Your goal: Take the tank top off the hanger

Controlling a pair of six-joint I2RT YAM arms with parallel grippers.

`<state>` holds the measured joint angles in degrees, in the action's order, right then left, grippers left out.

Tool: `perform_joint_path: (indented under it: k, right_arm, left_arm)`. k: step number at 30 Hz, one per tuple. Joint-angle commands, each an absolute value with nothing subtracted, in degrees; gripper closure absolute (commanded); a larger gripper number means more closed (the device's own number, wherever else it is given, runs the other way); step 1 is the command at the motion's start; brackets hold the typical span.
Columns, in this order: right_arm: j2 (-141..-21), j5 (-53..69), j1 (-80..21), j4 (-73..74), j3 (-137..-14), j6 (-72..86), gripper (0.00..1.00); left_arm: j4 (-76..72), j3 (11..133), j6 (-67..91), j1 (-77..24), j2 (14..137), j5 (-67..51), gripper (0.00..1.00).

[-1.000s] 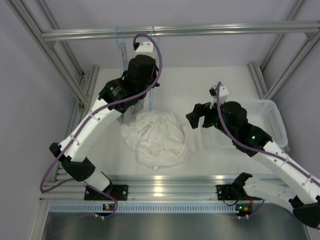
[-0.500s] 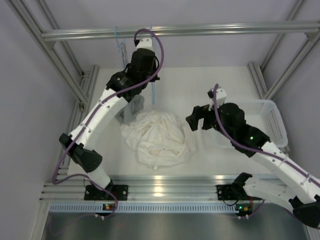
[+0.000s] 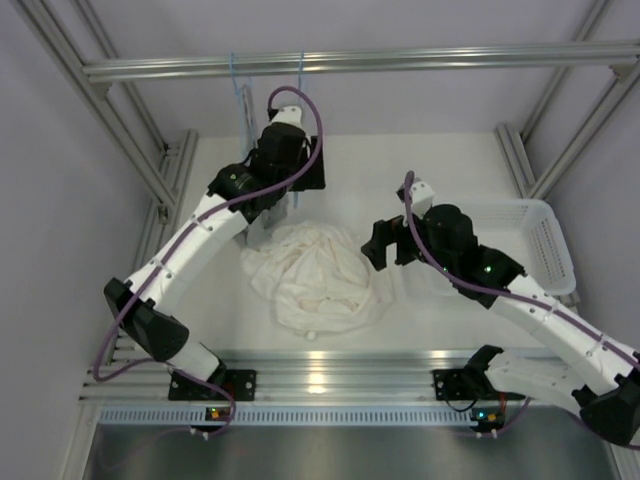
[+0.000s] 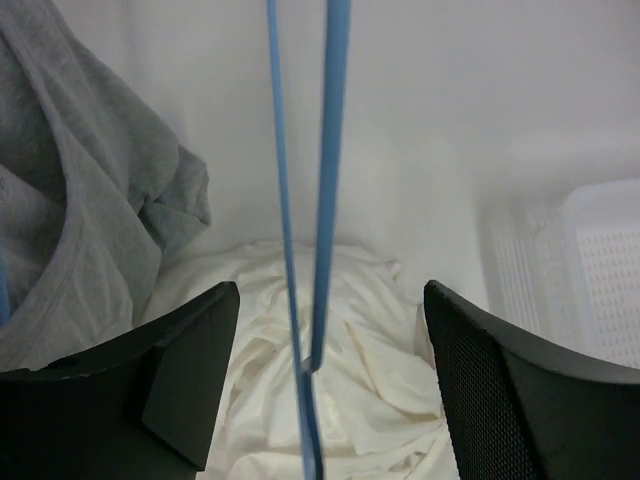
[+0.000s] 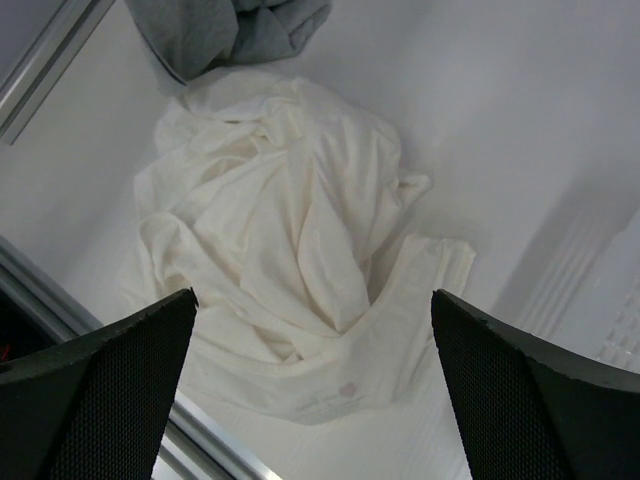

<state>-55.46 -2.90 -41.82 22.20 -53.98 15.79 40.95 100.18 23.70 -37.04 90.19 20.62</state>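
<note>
A: Fig. 1, all views. Can any lettering, number, brand or sign be read?

B: None. The only printed matter is a faint pale mark (image 5: 343, 390), with what looks like a small pinkish heart shape. It stands on the tank top (image 5: 290, 230) close to its edge, low between the spread fingers of the right gripper (image 5: 313, 300).

A: Can its wording be made out?

B: No; it is too small and too pale to tell.

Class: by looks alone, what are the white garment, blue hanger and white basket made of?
Tank top: thin matte knit, likely cotton; it slumps in soft creases. Hanger: smooth blue plastic or coated wire; thin, straight rods. Basket: rigid white plastic; perforated walls.
</note>
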Motion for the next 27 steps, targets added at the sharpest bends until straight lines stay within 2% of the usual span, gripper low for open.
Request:
perform_joint_path:
  k: [1,2,5,12,15,19,21,27]
  right_arm:
    - [-58.44,4.11,-41.40,18.46,-53.79,15.03,0.01]
    - [-60.10,5.35,-41.40,16.98,-53.18,15.29,0.01]
    - [-62.48,8.52,-41.75,13.38,-51.95,16.61,0.01]
    - [-70.13,6.34,-46.48,8.54,-51.94,17.32,0.01]
    - [-74.26,-1.38,-52.02,6.86,-52.73,16.53,0.01]
    - [-77.78,-14.73,-57.91,0.38,-50.64,15.99,0.01]
    - [-79.01,-16.78,-59.50,-4.02,-49.14,16.00,0.01]
    - [-82.17,-14.59,-60.38,-17.84,-42.54,10.48,0.01]
  left_arm:
    - [41.22,98.97,23.38,-37.18,81.67,17.24,0.19]
    - [41.22,97.31,23.20,-37.26,80.26,14.53,0.01]
    - [41.13,93.00,24.08,-37.18,72.53,11.26,0.01]
    - [45.17,76.75,24.17,-37.18,51.55,9.58,0.01]
    - [44.48,72.44,21.72,-37.18,40.40,8.00,0.01]
    - [37.37,59.98,17.24,-37.18,24.29,10.89,0.01]
    - [37.09,57.84,16.88,-37.18,18.58,13.44,0.01]
    - [35.07,50.37,15.56,-37.18,12.40,16.52,0.01]
